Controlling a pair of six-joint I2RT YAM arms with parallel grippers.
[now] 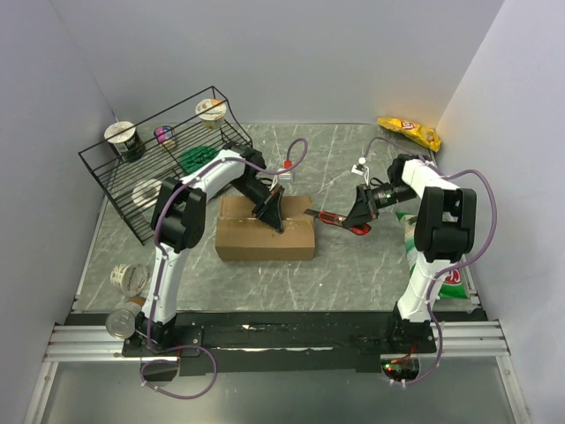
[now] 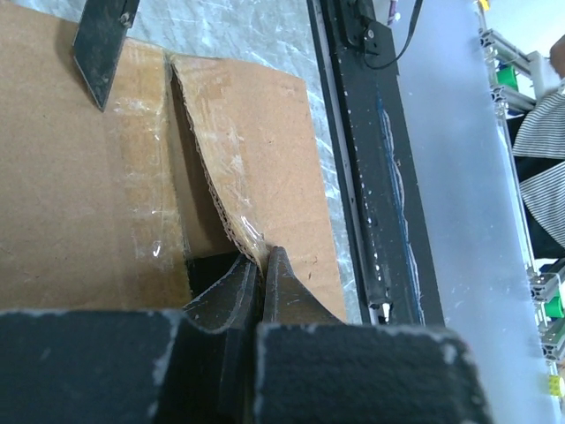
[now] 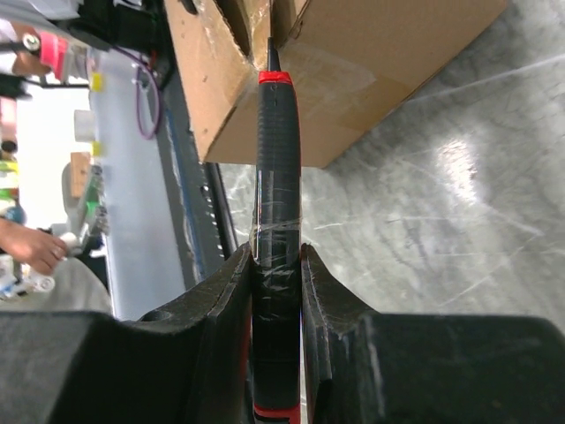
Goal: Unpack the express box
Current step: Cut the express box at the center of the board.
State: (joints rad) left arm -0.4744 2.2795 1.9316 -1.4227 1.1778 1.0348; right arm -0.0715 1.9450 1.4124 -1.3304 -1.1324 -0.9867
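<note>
Left fingers (image 2: 228,299) pinch express box (image 1: 265,238) flap (image 2: 256,124) | right fingers (image 3: 221,305) clamp knife (image 3: 276,177) | box contents unseen

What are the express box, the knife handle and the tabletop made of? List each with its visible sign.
Express box: matte brown corrugated cardboard; the flap edge shows fluting, glossy clear tape along the seam. Knife handle: black with red ends, probably plastic, wrapped in clear tape. Tabletop: grey, veined, slightly glossy; real stone or laminate cannot be told.

Left arm (image 1: 181,216), right arm (image 1: 439,212) angle inward, jaws clamped.
</note>
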